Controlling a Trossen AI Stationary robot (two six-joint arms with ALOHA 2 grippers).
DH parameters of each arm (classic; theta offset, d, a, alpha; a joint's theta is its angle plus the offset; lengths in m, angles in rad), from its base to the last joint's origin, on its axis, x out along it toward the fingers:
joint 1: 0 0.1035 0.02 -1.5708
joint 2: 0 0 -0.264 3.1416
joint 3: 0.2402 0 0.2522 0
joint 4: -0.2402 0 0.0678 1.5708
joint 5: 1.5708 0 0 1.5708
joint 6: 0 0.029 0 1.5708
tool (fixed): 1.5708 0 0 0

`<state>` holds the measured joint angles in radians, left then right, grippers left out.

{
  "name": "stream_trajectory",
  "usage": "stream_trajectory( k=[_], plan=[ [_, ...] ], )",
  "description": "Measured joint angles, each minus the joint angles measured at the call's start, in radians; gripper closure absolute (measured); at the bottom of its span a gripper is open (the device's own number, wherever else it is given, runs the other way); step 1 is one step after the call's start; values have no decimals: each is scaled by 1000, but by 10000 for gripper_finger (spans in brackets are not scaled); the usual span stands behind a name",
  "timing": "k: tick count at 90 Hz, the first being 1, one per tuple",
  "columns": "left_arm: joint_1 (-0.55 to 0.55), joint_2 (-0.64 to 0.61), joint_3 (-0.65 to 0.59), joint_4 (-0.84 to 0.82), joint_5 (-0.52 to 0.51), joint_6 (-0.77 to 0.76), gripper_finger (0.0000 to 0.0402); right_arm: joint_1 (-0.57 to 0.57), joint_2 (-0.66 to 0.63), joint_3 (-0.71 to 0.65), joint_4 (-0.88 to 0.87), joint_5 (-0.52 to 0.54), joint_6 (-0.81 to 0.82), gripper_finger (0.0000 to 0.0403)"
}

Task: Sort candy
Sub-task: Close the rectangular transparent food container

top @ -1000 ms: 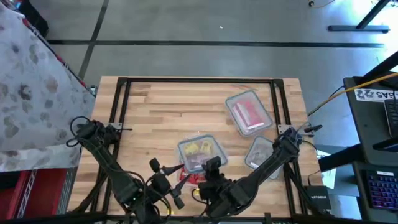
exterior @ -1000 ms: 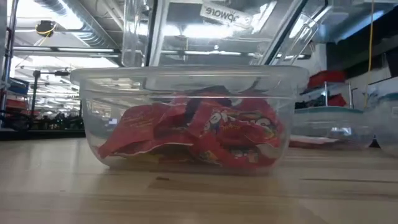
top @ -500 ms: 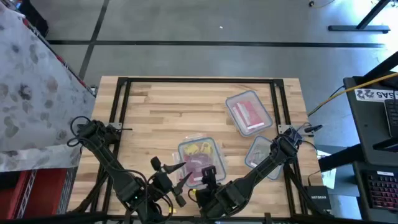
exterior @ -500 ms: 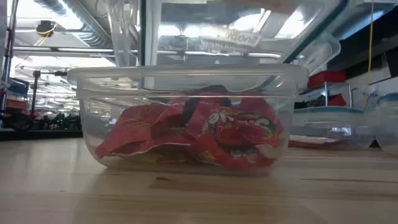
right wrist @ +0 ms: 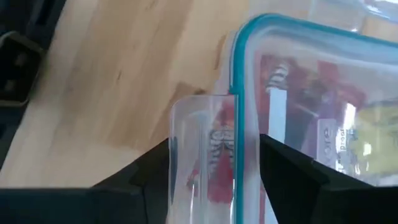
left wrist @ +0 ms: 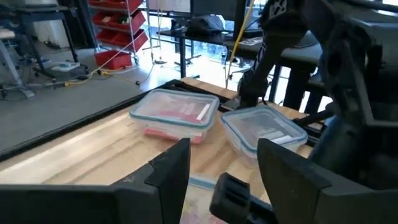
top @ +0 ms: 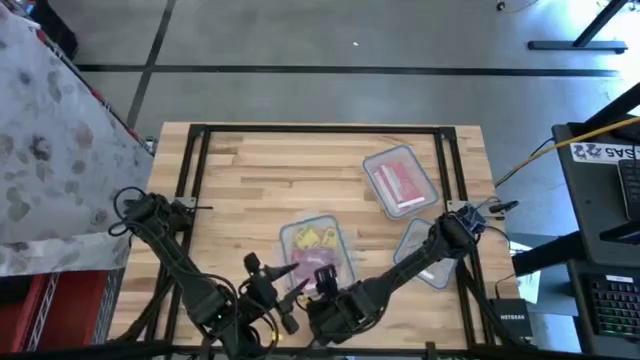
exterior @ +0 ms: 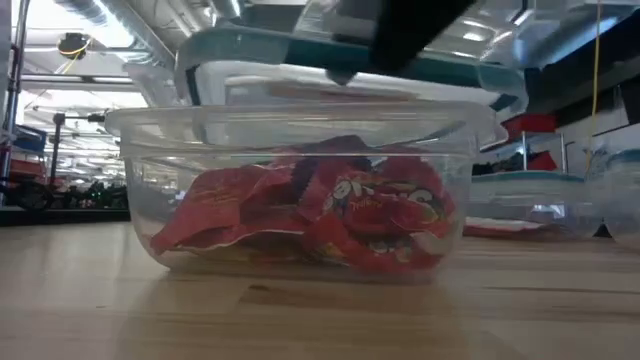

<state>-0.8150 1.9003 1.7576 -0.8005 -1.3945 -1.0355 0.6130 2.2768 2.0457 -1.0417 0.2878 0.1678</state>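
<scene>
**A lid comes down over the tub of sweets**

The candy [exterior: 310,220] sits in a clear tub [top: 317,252] near the front middle of the wooden table [top: 250,190]. From the low view most of the packets are red, all crumpled and piled up. From above, some yellow ones [top: 310,237] show at the far end of the same tub.

The right gripper [top: 325,280] is over the near end of this tub. A clear lid with a blue-green rim [exterior: 350,85] sits between its fingers in the right wrist view, so I think it is pinching the lid by its edge. The lid hangs just above the tub, a bit tilted, and is not pressed on yet.

The left gripper [top: 270,272] waits just left of the tub at the front of the table. Its fingers are spread apart and hold nothing.

Two more tubs — both with lids on — stand further right. One holds red packets [top: 398,182]; the other tub [top: 425,250] looks almost empty.

The sweets look very light, thin and soft. The wrappers are shiny, so they may slip and crinkle. A flat packet is hard to get under — a raised corner or a puffed-up edge is the best spot to pinch. They are tangled, so two may come up at once.

The lid is stiff, light and smooth. Holding it by the rim looks right.
</scene>
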Motion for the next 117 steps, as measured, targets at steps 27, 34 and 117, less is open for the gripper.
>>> stream_trajectory(
  k=[27,34,117],
  plan=[
    [21,0,0,-101,89,-142,231,12,-25,0,3,-17,-149,131],
    [23,1,0,-131,114,-179,231,30,-68,0,-53,89,-149,127],
    [22,7,-274,-260,992,-827,231,53,-453,-886,428,-10,91,149]
  ],
)
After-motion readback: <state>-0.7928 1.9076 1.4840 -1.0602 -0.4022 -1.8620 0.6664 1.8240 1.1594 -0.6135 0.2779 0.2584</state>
